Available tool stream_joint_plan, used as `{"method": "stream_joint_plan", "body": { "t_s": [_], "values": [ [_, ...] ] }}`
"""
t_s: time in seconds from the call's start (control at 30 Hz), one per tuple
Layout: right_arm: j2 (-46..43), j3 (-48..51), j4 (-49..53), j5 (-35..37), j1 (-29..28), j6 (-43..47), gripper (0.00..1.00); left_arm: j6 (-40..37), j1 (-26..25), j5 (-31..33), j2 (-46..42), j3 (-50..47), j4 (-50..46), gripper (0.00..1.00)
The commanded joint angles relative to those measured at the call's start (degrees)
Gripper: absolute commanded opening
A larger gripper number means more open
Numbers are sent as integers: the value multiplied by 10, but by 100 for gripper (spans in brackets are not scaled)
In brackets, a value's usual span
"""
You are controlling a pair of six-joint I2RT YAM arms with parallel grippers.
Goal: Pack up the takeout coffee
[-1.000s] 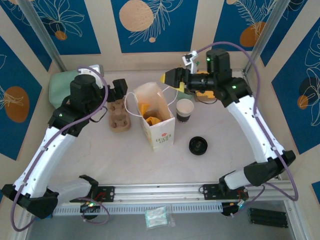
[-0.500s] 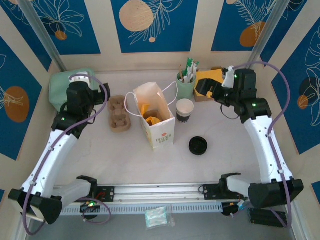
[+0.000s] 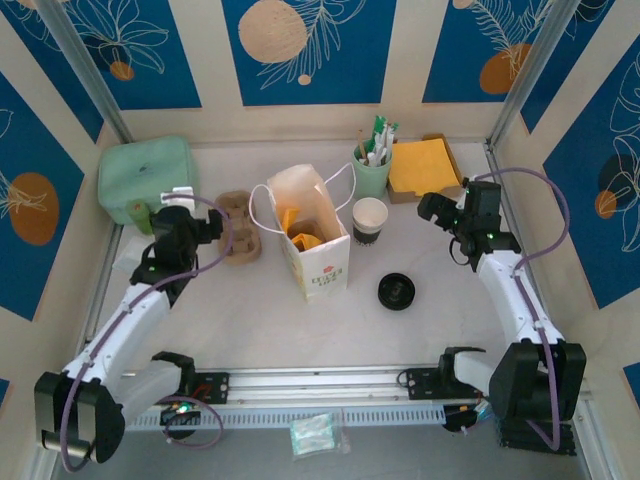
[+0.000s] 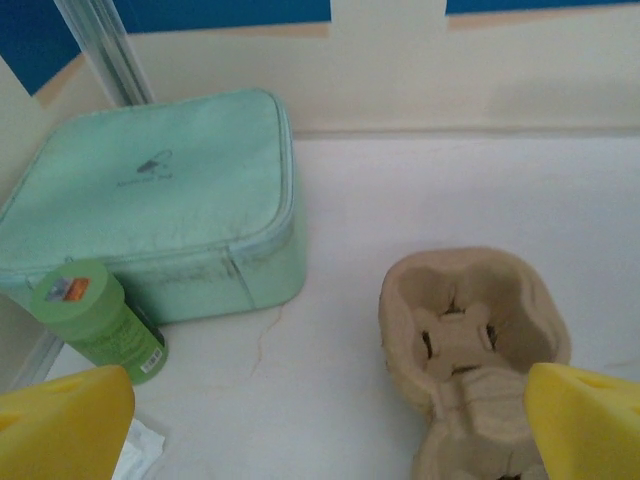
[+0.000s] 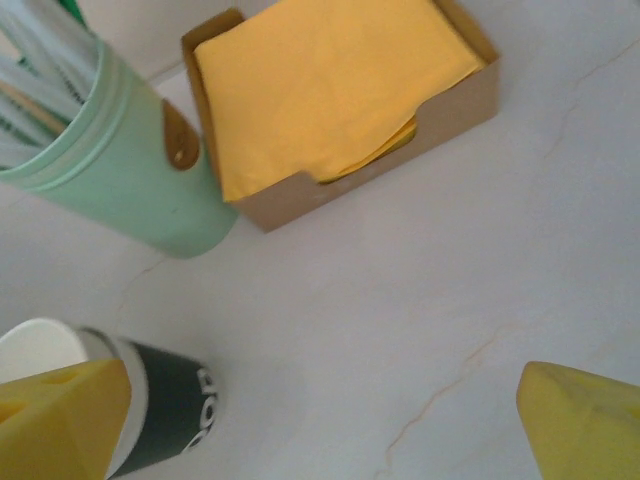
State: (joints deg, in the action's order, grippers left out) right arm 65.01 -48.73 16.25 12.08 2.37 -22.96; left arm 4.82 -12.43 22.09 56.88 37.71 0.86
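Note:
A white paper bag [image 3: 318, 262] stands open mid-table with orange paper inside. A rounded cream shape [image 3: 297, 183] rises at the back of its mouth; I cannot tell whether that is the takeout coffee. My left gripper [image 3: 207, 228] [image 4: 325, 435] is open and holds nothing. It sits well above the table just left of a brown pulp cup carrier [image 3: 238, 240] [image 4: 470, 335]. My right gripper [image 3: 433, 208] [image 5: 320, 430] is open with nothing in it. It is well above the table near the napkin box [image 5: 330, 90], right of a white cup with a black band [image 3: 369, 221] [image 5: 160, 405].
A mint case [image 3: 145, 170] [image 4: 150, 200] and a small green bottle [image 4: 98, 318] stand at the back left. A mint holder of straws [image 3: 372, 165] [image 5: 110, 170] stands behind the banded cup. A black lid [image 3: 396, 291] lies right of the bag. Walls close in on three sides.
Both arms have drawn back and down from the bag. The right gripper swung from over the bag to the right side; the left dropped beside the carrier.

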Motion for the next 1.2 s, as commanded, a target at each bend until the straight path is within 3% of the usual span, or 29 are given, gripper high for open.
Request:
{"method": "stream_joint_plan", "body": {
  "t_s": [0.0, 0.4, 0.67, 0.83, 0.97, 1.03, 1.17],
  "values": [
    [-21, 44, -88, 40, 5, 45, 99, -30, 9, -3, 7, -32, 88, 100],
    [63, 203, -378, 59, -16, 109, 99, -56, 30, 0, 110, -181, 334, 99],
    [157, 253, -581, 30, -52, 165, 99, -61, 52, -41, 215, -213, 521, 99],
    [228, 286, -709, 37, -47, 156, 99, -66, 57, -77, 285, -202, 569, 100],
    [222, 260, -642, 11, -34, 150, 99, -79, 59, -105, 336, -192, 603, 99],
    [224, 259, -645, 12, -34, 151, 99, -75, 59, -110, 329, -167, 542, 100],
    [223, 258, -641, 12, -34, 150, 99, -65, 79, -146, 333, -157, 526, 99]
  ]
}}
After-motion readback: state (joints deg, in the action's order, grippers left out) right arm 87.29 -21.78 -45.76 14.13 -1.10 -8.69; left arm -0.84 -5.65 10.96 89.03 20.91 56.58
